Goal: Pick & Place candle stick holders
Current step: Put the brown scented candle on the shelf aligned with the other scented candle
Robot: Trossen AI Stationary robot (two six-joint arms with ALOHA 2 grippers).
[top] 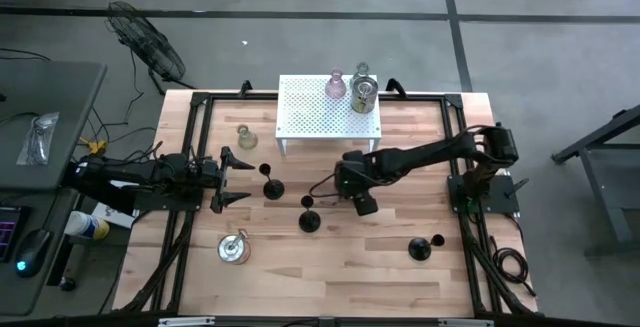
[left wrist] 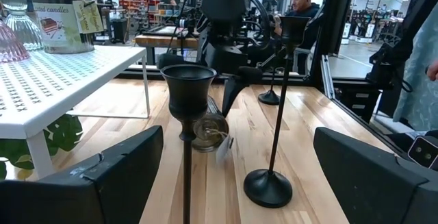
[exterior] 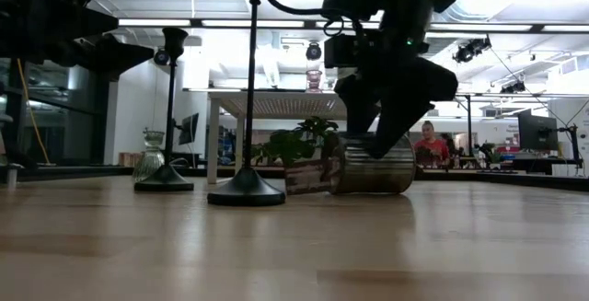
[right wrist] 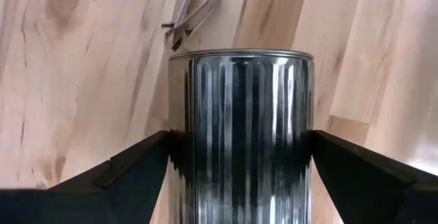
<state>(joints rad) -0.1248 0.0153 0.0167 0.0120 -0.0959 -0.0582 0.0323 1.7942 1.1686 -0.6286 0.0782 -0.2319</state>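
Wooden tabletop (top: 330, 267), and the right gripper (right wrist: 241, 148) is down over a ribbed silvery holder (right wrist: 241, 135) lying on its side at mid-table, fingers spread wide either side, clamping it. Looks like the grasp step; next, lift. Left gripper (top: 232, 175) waits wide open, empty, by a black holder (top: 272, 185). Beyond, the white rack (top: 300, 117) carries a pinkish holder (top: 336, 86) and a tin (top: 364, 95).
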